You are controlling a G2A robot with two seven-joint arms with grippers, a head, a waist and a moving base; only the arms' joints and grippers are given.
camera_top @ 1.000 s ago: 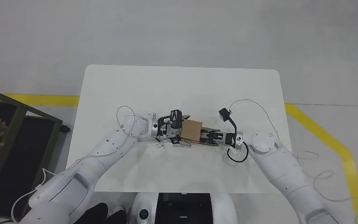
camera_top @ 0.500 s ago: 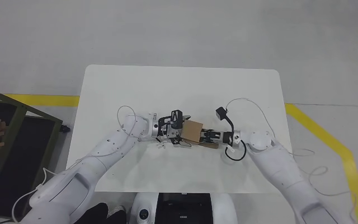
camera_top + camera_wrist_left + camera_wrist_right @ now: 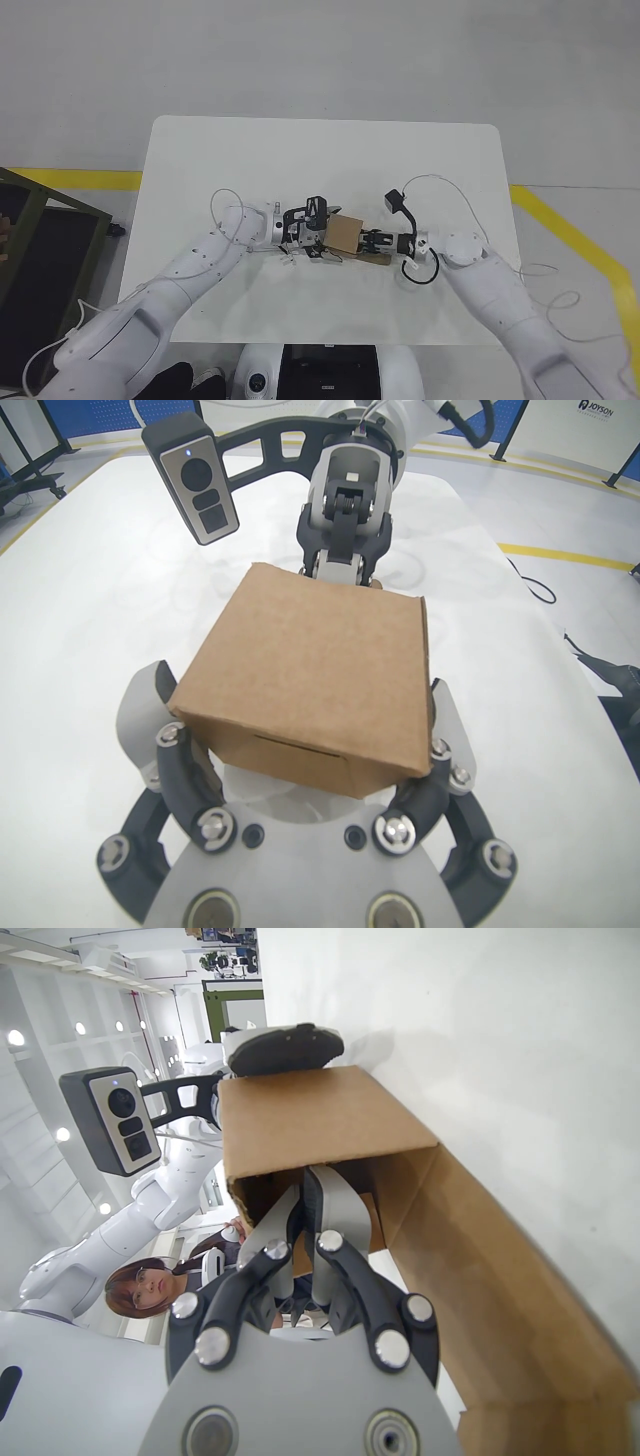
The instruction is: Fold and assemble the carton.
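Roughly halfway, judging by the shape. Gripping the carton across its two sides with the left tool, spread wide and pressed against the card, just above the counter. Seems closed at the end facing that tool, with a tab slot showing. Poking into the opposite, open end with the right tool, fingers drawn nearly together; cannot tell whether pinching an inner panel. Left to do: folding in the long flap lying open beside the right tool, then tucking it.
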